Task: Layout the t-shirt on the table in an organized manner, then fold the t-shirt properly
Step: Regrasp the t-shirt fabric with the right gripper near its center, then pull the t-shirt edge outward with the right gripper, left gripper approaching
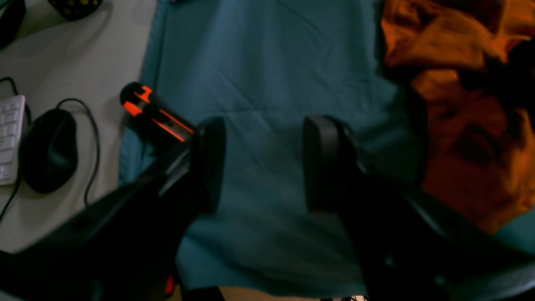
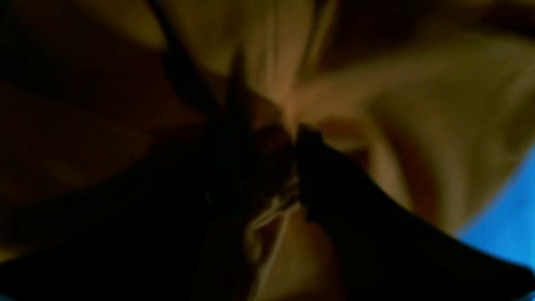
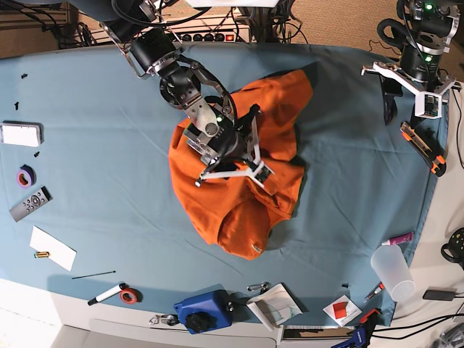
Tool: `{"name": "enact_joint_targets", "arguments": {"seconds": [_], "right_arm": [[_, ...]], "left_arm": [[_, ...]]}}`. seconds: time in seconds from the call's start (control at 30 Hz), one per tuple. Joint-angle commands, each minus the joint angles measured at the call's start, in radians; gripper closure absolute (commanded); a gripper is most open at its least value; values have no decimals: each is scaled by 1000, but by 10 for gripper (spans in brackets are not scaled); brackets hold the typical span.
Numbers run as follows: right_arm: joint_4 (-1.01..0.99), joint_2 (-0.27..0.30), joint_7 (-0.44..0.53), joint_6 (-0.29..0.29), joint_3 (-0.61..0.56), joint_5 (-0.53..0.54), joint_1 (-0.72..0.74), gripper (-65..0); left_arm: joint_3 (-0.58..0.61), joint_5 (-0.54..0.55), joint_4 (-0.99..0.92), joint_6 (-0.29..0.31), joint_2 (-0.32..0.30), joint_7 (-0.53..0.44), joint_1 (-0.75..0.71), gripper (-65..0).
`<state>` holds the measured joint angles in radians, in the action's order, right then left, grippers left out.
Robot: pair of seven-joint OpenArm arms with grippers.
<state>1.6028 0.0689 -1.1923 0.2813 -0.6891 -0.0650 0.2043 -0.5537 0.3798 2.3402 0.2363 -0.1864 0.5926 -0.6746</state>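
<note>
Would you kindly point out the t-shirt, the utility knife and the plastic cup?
t-shirt [image 3: 246,210]: base view, lower body fabric.
utility knife [image 3: 423,148]: base view, middle of its handle.
plastic cup [image 3: 392,271]: base view, its side wall.

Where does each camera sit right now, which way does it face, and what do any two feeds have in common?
Base: overhead, looking down on the table, the t-shirt and both arms.
Left wrist: on the left arm, looking down past its open left gripper at bare blue cloth, an orange and black tool and a mouse.
Right wrist: on the right arm, pressed close into orange fabric; the right gripper is mostly dark and blurred.
Shared: all three show the t-shirt; base and left wrist share the tool.
</note>
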Motion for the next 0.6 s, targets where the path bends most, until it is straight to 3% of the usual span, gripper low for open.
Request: {"name": "enact_joint_targets", "arguments": {"seconds": [0.0,0.2,0.23,0.33,0.57], "right_arm": [[-11,-5,22,-2,3,-8,20,-211],[-60,-5,70,-2,3,-9,26,-209],[-60,-5,67,-2,3,-14,30,-180],[-57,-5,52,-2,3,-49,48,0],[22,-5,51,-5,4,-85,134,0]], "left_arm": [[-5,10,16,-3,-8,-25,-4,-303],[-5,10,16,-3,-8,-25,-3,-303],[-5,10,16,-3,-8,-25,-3,-303],[-5,10,16,-3,-8,-25,-3,-303],[-5,10,16,-3,-8,-25,-4,-303]]}}
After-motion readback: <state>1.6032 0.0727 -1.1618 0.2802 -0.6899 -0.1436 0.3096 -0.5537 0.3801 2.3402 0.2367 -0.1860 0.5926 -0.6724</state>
